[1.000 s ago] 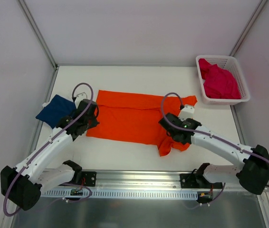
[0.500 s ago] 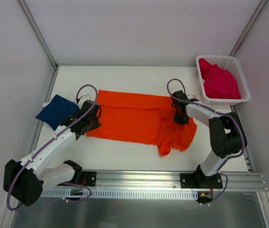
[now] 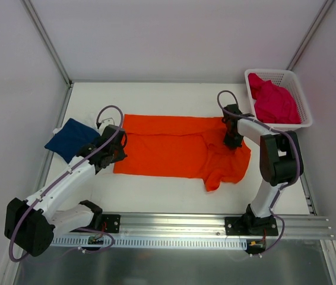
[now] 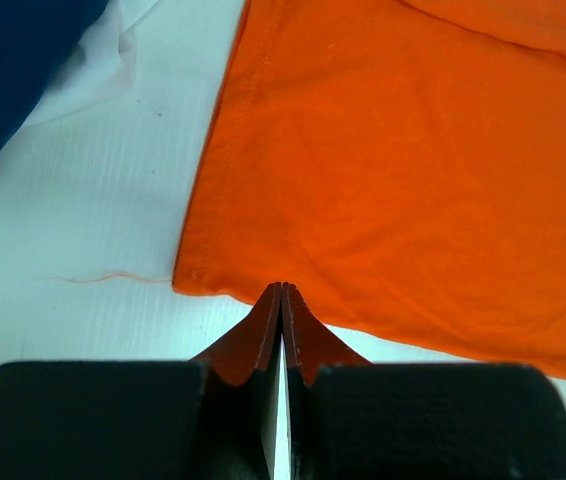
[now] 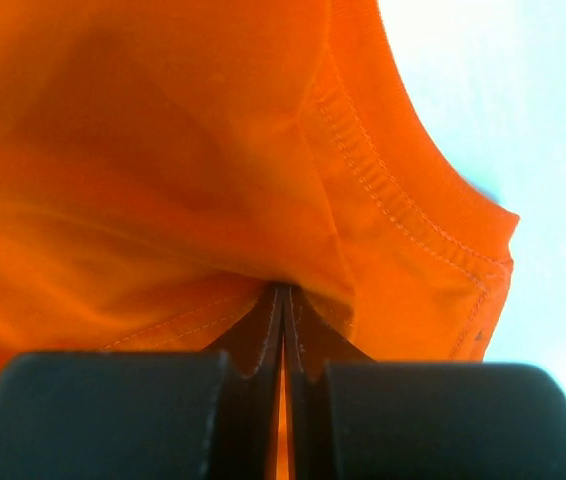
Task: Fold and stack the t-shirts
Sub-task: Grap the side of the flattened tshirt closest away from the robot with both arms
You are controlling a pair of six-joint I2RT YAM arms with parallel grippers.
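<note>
shirt (image 3: 174,148) is bright orange, mostly flat, rumpled at your right end, stitched hem showing. your left claw (image 4: 281,290) is shut above it and right claw (image 5: 283,290) clamps the rumpled end, i think.

Navy t-shirt (image 4: 3,70) and orange t-shirt (image 4: 383,160) both partly beyond left wrist view's edges

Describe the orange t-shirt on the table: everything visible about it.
The orange t-shirt is plain, bright, soft-looking cloth with stitched hems. It lies crossways on the white table, mostly flat with a few creases. Its straight hem is at the left, and a sleeve points toward the near edge on the right. The left gripper is shut above its near edge by the left corner. The right gripper is shut on bunched cloth at the right end. It lies apart from the navy shirt and the basket.
</note>
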